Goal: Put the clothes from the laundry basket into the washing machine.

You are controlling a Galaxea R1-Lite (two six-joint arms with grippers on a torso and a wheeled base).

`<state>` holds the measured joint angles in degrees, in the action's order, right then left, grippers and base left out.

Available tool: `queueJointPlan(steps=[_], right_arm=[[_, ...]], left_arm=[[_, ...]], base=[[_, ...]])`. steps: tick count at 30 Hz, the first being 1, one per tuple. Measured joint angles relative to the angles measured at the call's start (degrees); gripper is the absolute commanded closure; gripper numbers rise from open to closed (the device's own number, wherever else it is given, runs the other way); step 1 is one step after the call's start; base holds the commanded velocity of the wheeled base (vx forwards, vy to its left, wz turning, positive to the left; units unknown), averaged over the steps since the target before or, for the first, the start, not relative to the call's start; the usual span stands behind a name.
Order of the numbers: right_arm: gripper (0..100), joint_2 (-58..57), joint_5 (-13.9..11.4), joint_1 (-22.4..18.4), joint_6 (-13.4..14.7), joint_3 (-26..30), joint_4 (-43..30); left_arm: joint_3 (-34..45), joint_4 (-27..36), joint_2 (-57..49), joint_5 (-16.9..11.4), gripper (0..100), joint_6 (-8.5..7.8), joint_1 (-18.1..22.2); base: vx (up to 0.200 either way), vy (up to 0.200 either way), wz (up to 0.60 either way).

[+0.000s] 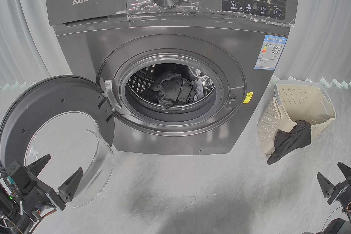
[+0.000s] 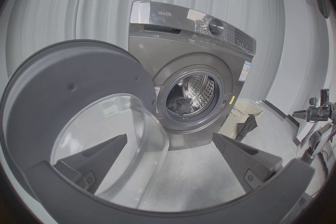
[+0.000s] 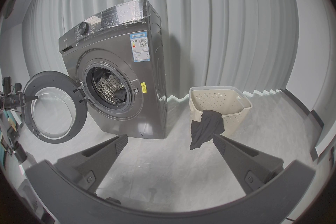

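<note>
Loaded: dark clothes [image 1: 171,89] are lying in the washing machine [image 1: 164,39].
Remaining: one dark garment [image 1: 292,139] is draping over the laundry basket [image 1: 323,110] rim.
Claws: left gripper [image 1: 64,164] and right gripper [image 1: 329,169] are hovering released, empty.

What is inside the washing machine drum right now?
Dark clothes lie heaped in the drum of the washing machine. Whatever lies under or behind the heap is hidden.

L gripper [image 1: 65,163] at left, fingers spread wide; R gripper [image 1: 329,169] at right, same (both low).
</note>
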<state>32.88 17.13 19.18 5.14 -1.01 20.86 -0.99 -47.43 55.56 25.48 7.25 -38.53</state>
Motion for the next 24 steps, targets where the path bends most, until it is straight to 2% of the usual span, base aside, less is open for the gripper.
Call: queueJointPlan(steps=[6,15,21,24], right_arm=[[0,-8.1,-1.6,-4.7,-3.0,0.0,-5.4],[0,-22.0,-3.0,-11.4,-5.6,0.0,-14.9],[0,-26.3,-2.9,-13.8,-6.0,0.0,-16.6],[0,-27.6,-3.1,-15.8,-6.3,0.0,-16.9]], left_arm=[[0.0,16.4,-12.2,-0.2,0,0.02,3.7],[0.0,27.6,-28.4,-2.7,0,-0.23,18.4],[0.0,38.4,-37.0,-6.5,0,-0.96,28.1],[0.0,41.3,-41.6,-10.3,0,-0.91,32.1]], base=[[0.0,0.0,0.0],[0.0,0.0,0.0],[0.0,0.0,0.0],[0.0,0.0,0.0]])
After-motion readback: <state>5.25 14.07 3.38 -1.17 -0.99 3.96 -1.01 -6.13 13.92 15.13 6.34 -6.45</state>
